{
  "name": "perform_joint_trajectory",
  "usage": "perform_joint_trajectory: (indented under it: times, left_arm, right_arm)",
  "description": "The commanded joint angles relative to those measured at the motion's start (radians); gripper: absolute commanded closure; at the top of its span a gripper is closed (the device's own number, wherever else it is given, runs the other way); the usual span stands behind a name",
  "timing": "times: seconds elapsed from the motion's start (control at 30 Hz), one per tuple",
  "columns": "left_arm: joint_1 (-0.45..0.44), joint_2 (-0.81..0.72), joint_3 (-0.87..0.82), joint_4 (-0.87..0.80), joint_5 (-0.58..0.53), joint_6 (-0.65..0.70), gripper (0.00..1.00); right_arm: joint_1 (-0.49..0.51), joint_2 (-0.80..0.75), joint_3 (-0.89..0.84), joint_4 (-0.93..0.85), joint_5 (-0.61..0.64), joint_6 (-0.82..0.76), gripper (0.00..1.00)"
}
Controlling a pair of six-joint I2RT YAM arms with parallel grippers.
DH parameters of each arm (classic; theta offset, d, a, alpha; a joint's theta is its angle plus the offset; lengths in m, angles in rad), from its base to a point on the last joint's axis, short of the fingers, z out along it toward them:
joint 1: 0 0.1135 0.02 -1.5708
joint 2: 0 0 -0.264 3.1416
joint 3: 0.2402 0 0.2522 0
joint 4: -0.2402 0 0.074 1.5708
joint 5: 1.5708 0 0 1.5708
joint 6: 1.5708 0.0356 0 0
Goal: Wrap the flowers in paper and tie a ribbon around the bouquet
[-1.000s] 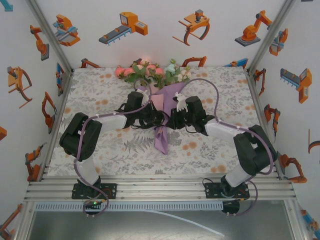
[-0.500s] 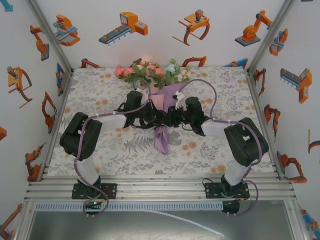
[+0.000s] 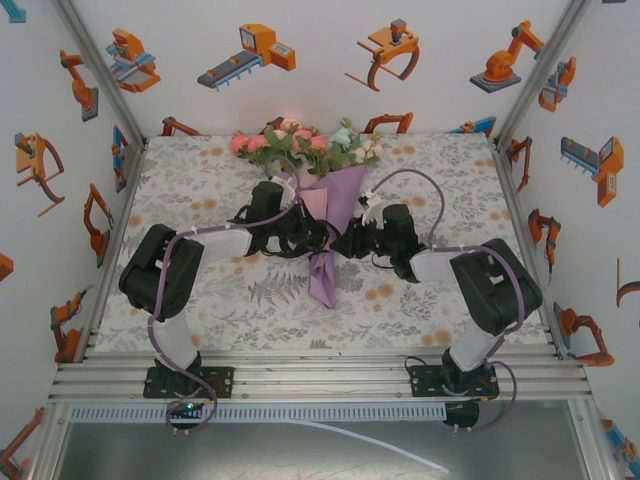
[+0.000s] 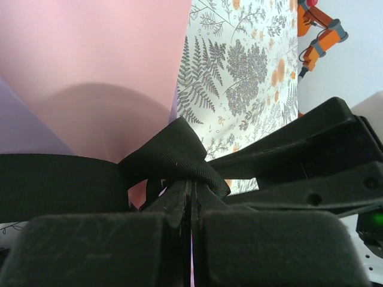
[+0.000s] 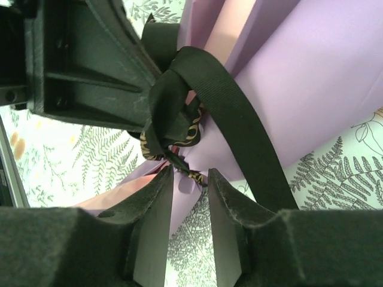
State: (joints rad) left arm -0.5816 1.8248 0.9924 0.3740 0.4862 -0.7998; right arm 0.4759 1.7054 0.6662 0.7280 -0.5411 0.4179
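The bouquet (image 3: pixel 335 190) lay mid-table (image 3: pixel 200 170), blooms toward 12 o'clock. At 9 o'clock of its knot, the left claw (image 4: pixel 190 191) clenched the ribbon (image 4: pixel 173 155). At 3 o'clock, the right claw (image 5: pixel 190 179) stood released.

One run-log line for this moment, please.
left gripper: shut on ribbon | right gripper: open at knot | bouquet: wrapped, lying on table

Bright, even light. Soft shadow on paper (image 4: pixel 90 60) above ribbon (image 4: pixel 173 156); left claw (image 4: pixel 190 200) blurry nr lens; top cam sharp.
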Motion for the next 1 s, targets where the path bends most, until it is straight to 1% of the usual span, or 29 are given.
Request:
perform_joint_trajectory:
  times: [0.0,0.07,0.17,0.37,0.57,0.63,0.73,0.8,0.9,0.97]
  left_arm:
    - [0.005,-0.018,-0.012,0.02,0.014,-0.007,1.0]
    - [0.005,-0.019,-0.012,0.02,0.012,-0.008,1.0]
    - [0.006,-0.016,-0.013,0.021,0.012,-0.009,1.0]
    - [0.005,-0.008,-0.006,0.027,0.02,-0.013,1.0]
    - [0.005,-0.003,-0.005,0.035,0.029,-0.019,1.0]
    - [0.005,-0.005,-0.008,0.038,0.029,-0.021,1.0]
    - [0.005,-0.004,-0.009,0.043,0.035,-0.022,1.0]
    - [0.004,-0.004,-0.011,0.049,0.04,-0.027,1.0]
    - [0.006,-0.002,-0.011,0.055,0.041,-0.027,1.0]
    - [0.005,-0.002,-0.008,0.051,0.04,-0.026,1.0]
  right_arm:
    - [-0.002,0.041,0.048,0.088,0.009,0.038,0.69]
    - [-0.001,0.05,0.063,0.092,-0.003,0.043,0.68]
    - [0.0,0.066,0.071,0.117,-0.017,0.07,0.6]
    - [0.0,0.083,0.068,0.17,-0.036,0.082,0.52]
    - [0.001,0.135,0.088,0.254,-0.084,0.086,0.49]
    - [0.003,0.145,0.091,0.272,-0.086,0.092,0.51]
    - [0.003,0.152,0.097,0.275,-0.084,0.096,0.57]
    - [0.004,0.159,0.106,0.277,-0.091,0.1,0.58]
    - [0.004,0.161,0.108,0.277,-0.084,0.107,0.67]
    - [0.004,0.161,0.105,0.277,-0.081,0.108,0.75]
